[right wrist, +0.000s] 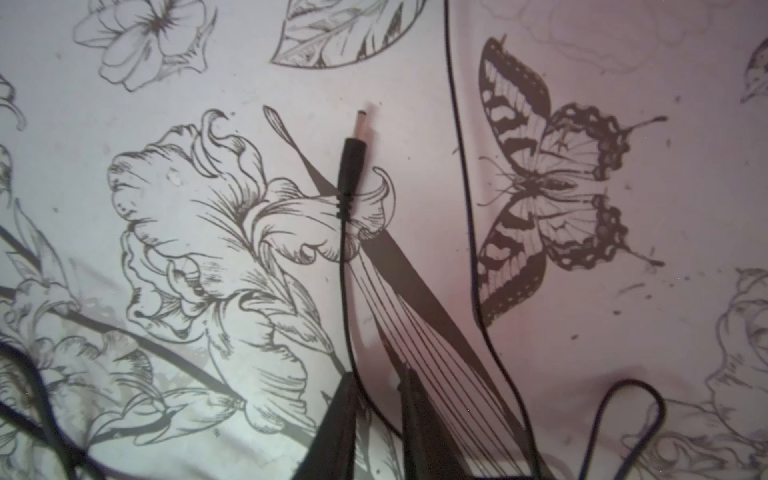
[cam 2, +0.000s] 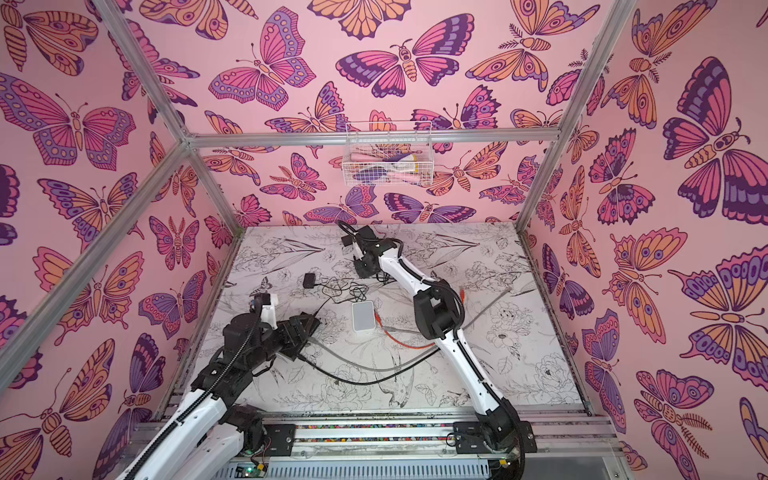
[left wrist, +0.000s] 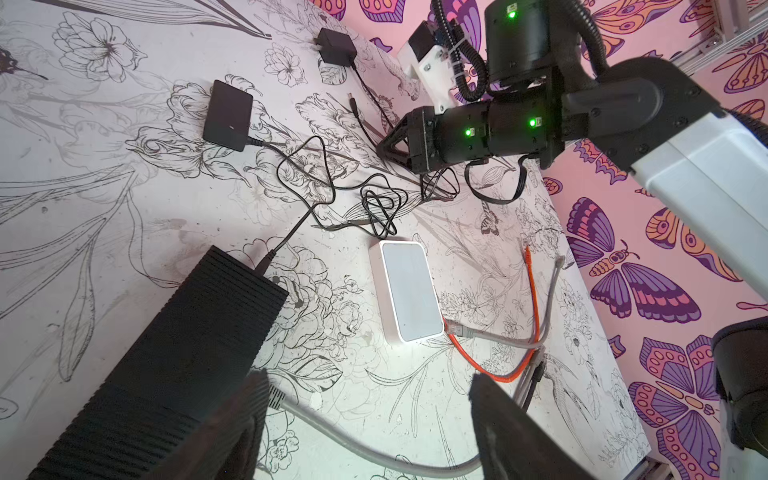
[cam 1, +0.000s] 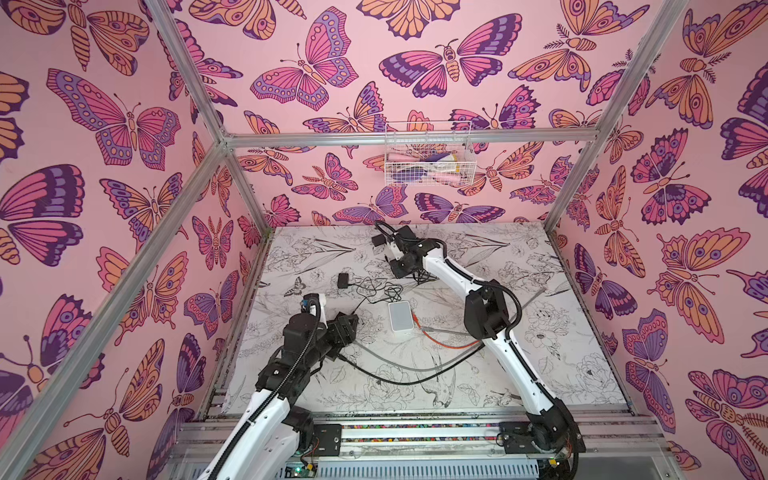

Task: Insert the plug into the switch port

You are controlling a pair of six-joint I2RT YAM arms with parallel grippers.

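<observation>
**Two claws over the counter, plug lying loose**

One small barrel plug (right wrist: 354, 151) lies flat on the flower-printed counter (cam 1: 540, 374), its metal tip pointing away from the right claw (right wrist: 376, 374). Its thin black cable (right wrist: 343, 291) runs back from the plug and into the narrow gap between that claw's two dark fingers (right wrist: 338, 419). The fingers stand close together with a slim slit between them. Whether they pinch the cable or only flank it cannot be told. The claw's tips are down near the counter, just behind the plug, toward the far side of the work area.

The white switch (cam 1: 400, 316) rests flat near the middle of the counter, well apart from the plug and between the two arms. An orange cable (left wrist: 536, 299) and a grey cable (left wrist: 498, 338) meet the right side of the switch. The port for the plug cannot be made out.

The left claw (left wrist: 368, 376) hangs above the counter with its fingers spread wide and nothing between them. It is on the near left, beside the switch but not touching it. A black adapter (left wrist: 334, 45) lies on the far part of the counter, beyond the plug.
</observation>
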